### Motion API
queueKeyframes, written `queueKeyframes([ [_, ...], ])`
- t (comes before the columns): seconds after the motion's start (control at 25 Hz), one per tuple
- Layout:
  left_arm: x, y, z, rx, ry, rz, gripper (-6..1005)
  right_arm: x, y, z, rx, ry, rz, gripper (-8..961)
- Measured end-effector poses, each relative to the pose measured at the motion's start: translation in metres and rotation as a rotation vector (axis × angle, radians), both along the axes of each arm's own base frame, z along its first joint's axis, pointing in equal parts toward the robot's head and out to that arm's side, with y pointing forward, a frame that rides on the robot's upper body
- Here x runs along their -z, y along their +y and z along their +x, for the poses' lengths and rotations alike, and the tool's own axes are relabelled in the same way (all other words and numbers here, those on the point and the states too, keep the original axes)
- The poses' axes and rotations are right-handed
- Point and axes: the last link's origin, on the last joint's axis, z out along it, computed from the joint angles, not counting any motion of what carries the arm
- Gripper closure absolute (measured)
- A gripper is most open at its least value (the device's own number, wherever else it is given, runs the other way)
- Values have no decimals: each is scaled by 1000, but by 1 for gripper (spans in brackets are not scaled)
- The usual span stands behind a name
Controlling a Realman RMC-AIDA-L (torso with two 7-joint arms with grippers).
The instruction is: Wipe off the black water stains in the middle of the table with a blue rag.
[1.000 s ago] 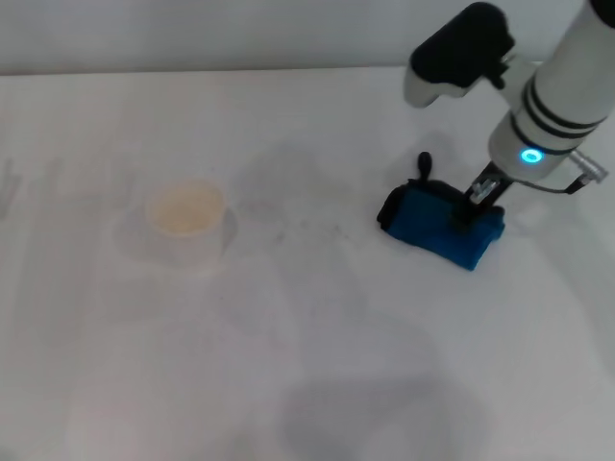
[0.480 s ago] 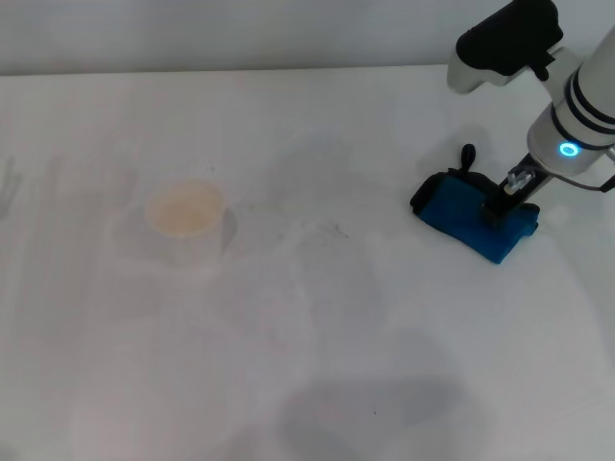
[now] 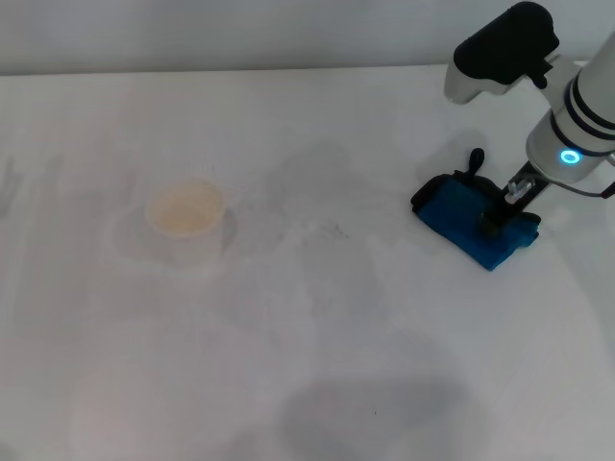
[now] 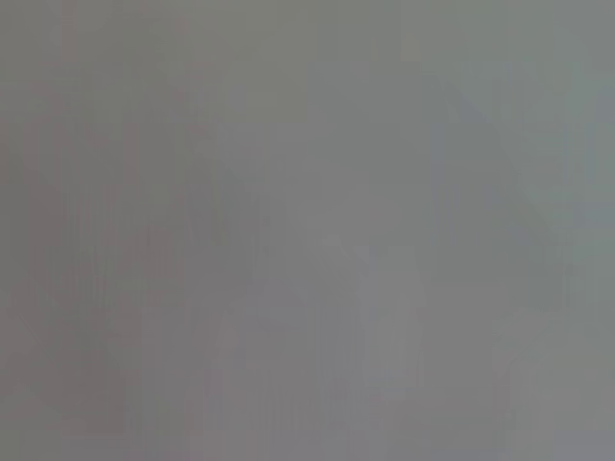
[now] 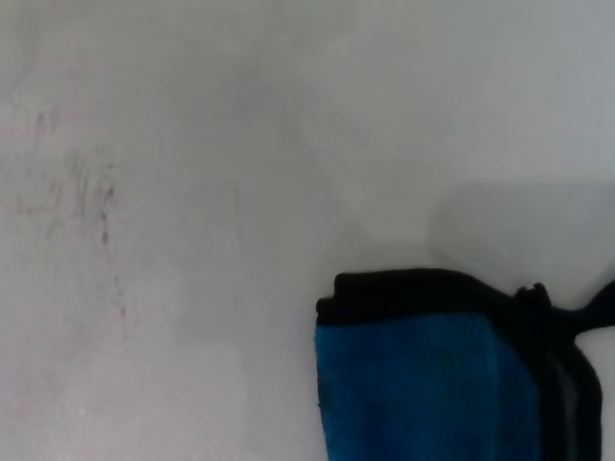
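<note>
Now the right gripper [image 3: 500, 209], fingers clenched on the blue rag [image 3: 471, 223] at three o'clock on the tabletop [image 3: 317, 365], should open and let go of it.

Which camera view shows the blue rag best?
The head view shows it best: the whole blue rag lies on the table, with the right gripper on it. The right wrist view shows only part of the rag, cut off at the picture's edge. The left wrist view shows nothing of it.
</note>
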Motion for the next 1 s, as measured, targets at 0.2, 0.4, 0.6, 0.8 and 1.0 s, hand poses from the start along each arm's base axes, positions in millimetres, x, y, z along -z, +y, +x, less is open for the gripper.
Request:
queueKeyframes([
  [0.2, 0, 0, 0, 0, 0, 0, 108, 4, -3, -3, -13, 34, -29, 879],
  [0.4, 0, 0, 0, -1, 1, -1, 108, 5, -4, -5, -23, 46, -46, 589],
  [0.6, 0, -1, -1, -5, 1, -1, 109, -12, 2, -9, -47, 87, 34, 470],
  [0.8, 1, -3, -3, -10, 0, -1, 109, -53, 10, -4, -75, 178, 217, 470],
  [1.0, 0, -3, -4, -14, 1, 0, 108, -88, 14, 17, -94, 337, 428, 469],
])
